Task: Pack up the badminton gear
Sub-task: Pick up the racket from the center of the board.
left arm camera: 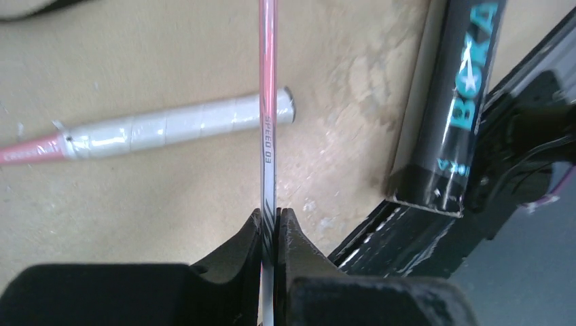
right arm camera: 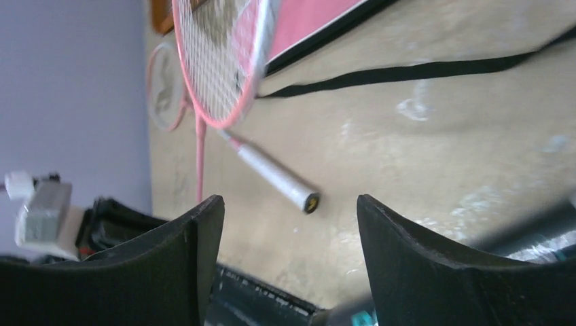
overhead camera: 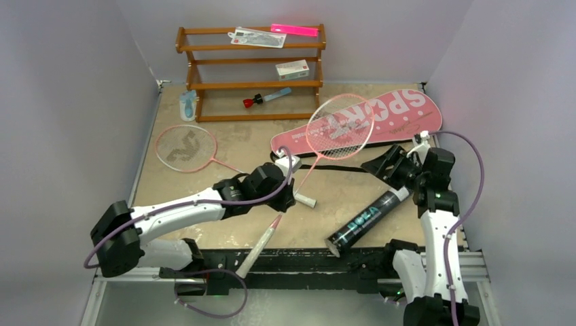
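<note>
Step in hand looks like passing the held racket (overhead camera: 339, 125) to the right gripper. Keep the thin shaft pinched firm so it can't twist and hold it out for the right jaws to take. Left gripper (left arm camera: 272, 221) jaws are almost closed, clamped on the racket shaft, with the head out past them over the bag and the handle end out the opposite side. Second racket (left arm camera: 170, 125) handle is on the table just ahead of the jaws, under the held shaft. Right gripper (right arm camera: 289, 202) jaws are wide apart and hold nothing; tube (overhead camera: 370, 219) lies near, off to one side
</note>
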`<control>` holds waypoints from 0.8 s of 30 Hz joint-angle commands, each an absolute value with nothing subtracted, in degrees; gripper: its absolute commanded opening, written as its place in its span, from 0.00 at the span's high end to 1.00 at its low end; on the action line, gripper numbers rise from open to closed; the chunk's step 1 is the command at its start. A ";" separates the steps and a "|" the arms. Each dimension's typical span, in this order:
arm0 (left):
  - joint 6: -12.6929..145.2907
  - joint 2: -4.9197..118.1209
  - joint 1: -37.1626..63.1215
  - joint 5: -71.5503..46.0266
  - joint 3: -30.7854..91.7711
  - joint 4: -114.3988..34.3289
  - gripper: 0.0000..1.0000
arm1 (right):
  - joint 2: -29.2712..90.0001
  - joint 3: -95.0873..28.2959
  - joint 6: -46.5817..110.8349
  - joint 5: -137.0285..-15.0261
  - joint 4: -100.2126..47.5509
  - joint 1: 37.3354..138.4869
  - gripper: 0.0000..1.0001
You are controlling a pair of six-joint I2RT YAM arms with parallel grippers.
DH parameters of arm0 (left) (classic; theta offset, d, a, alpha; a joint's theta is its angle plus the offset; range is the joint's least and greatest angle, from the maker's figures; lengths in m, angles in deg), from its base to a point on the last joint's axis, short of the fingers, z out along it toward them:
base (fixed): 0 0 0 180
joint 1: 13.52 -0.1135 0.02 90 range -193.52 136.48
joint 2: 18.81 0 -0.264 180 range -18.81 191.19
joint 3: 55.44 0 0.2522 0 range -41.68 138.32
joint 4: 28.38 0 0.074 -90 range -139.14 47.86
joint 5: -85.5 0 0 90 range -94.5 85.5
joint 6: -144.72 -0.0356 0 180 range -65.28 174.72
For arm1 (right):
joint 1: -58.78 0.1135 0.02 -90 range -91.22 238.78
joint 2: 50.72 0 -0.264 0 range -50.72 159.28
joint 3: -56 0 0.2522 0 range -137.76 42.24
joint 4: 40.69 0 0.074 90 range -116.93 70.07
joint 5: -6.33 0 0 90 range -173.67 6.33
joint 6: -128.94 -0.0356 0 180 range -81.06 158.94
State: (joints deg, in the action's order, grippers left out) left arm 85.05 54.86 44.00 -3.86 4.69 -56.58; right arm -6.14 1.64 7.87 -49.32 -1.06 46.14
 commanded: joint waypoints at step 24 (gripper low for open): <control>83.10 61.73 44.05 -9.60 16.52 -46.73 1.00 | -1.94 13.74 -14.59 -57.18 -40.50 78.49 0.49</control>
